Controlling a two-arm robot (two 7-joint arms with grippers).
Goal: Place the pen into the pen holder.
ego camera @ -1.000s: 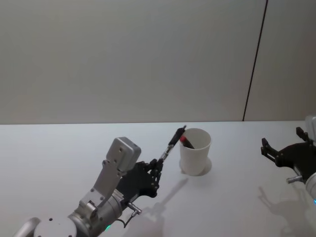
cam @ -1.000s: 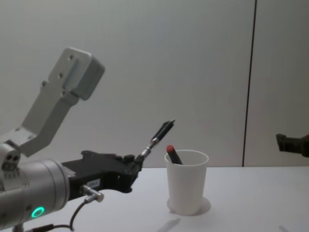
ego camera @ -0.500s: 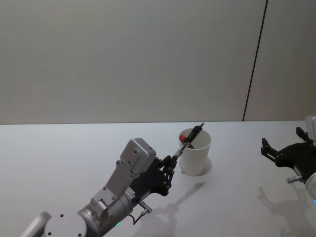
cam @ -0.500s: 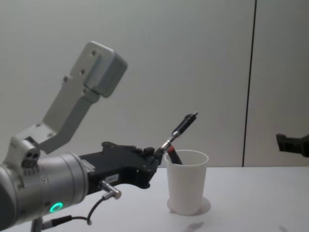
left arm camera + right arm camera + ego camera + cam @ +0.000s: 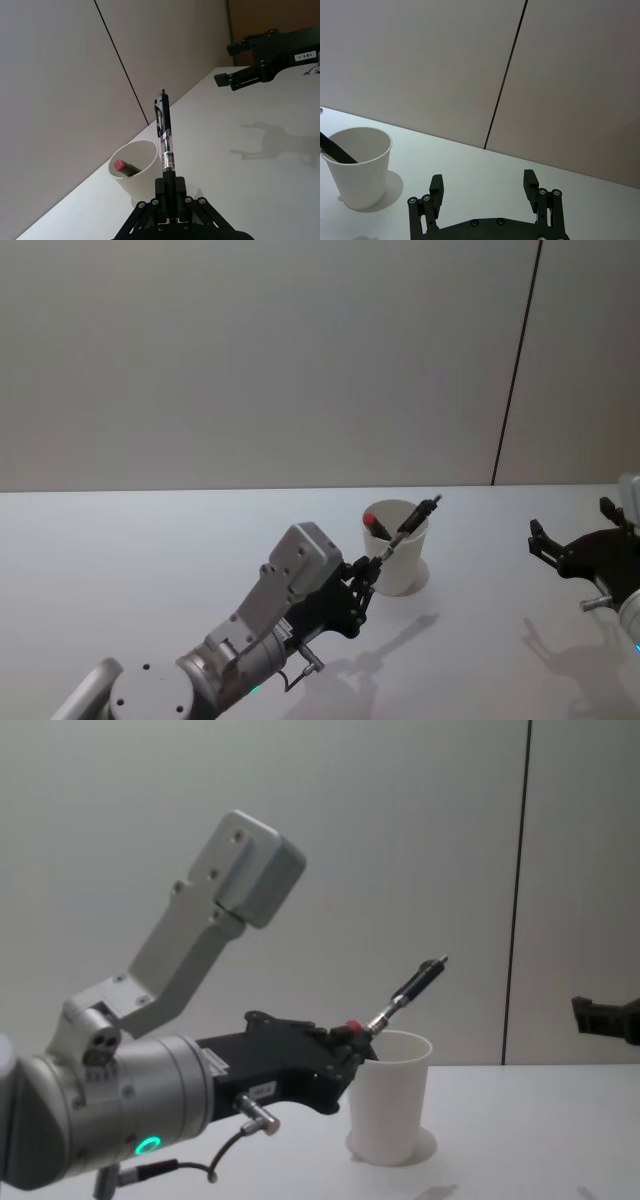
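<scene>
Pen (image 5: 408,528) was pinched at its lower end by your left gripper (image 5: 367,570), slanting over the pen holder (image 5: 405,572); lowered carelessly, the gripper could knock that light cup over. Right gripper (image 5: 572,530) sat spread, far right.

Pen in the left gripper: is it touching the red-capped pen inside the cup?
Apart. The left wrist view shows bare paper cup wall between the pen held by the left gripper and the red-capped pen.
</scene>
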